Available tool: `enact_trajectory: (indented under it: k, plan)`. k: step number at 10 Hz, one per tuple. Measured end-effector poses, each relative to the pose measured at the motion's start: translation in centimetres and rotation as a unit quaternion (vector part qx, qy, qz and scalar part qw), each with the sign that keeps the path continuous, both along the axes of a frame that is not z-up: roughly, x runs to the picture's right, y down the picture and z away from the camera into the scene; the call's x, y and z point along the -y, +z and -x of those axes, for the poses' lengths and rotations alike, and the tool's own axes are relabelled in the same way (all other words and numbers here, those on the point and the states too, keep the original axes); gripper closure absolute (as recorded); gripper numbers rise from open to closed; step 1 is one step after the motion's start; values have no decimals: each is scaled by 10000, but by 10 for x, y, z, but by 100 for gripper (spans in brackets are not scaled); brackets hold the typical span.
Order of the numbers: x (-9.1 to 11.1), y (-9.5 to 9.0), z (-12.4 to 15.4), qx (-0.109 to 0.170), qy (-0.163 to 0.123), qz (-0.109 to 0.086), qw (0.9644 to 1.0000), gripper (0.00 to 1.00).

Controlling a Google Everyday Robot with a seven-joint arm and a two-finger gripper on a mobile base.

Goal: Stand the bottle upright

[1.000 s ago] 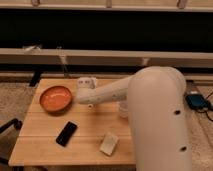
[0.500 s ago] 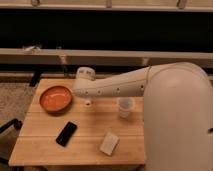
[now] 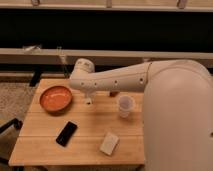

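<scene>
My white arm reaches from the right across the wooden table [image 3: 85, 145] to the left. My gripper [image 3: 88, 96] hangs below the arm's rounded end [image 3: 83, 67], just right of the orange bowl [image 3: 55, 98] and well above the table. A small slim white thing [image 3: 89, 100] shows there, upright, under the arm. It may be the bottle, but I cannot tell it apart from the gripper. No other bottle shows on the table.
A translucent cup [image 3: 125, 105] stands right of centre. A black phone [image 3: 66, 133] lies at front left and a flat pale block [image 3: 109, 143] at front centre. A small dark red thing [image 3: 114, 93] peeks from behind the arm. A ledge runs behind the table.
The arm's end has risen and moved slightly back from the table, staying just right of the bowl. The cup, once partly hidden by the arm, now shows fully.
</scene>
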State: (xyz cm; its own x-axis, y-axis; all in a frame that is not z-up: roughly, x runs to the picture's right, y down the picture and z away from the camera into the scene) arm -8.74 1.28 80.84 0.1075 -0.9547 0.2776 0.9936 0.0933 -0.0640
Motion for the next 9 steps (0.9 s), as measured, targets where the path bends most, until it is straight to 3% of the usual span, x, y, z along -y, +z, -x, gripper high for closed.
enact_trajectory:
  k: [4,5,7,8,9]
  plan:
    - [6,0,-9,-346,271,455,9980,100]
    - [10,2,-14,-468,561,654,9952,100]
    - [16,6,-19,-606,1101,941,9876,100]
    - [20,9,-20,-714,1421,1067,9815,100]
    - [24,12,-21,-877,1830,1162,9723,100]
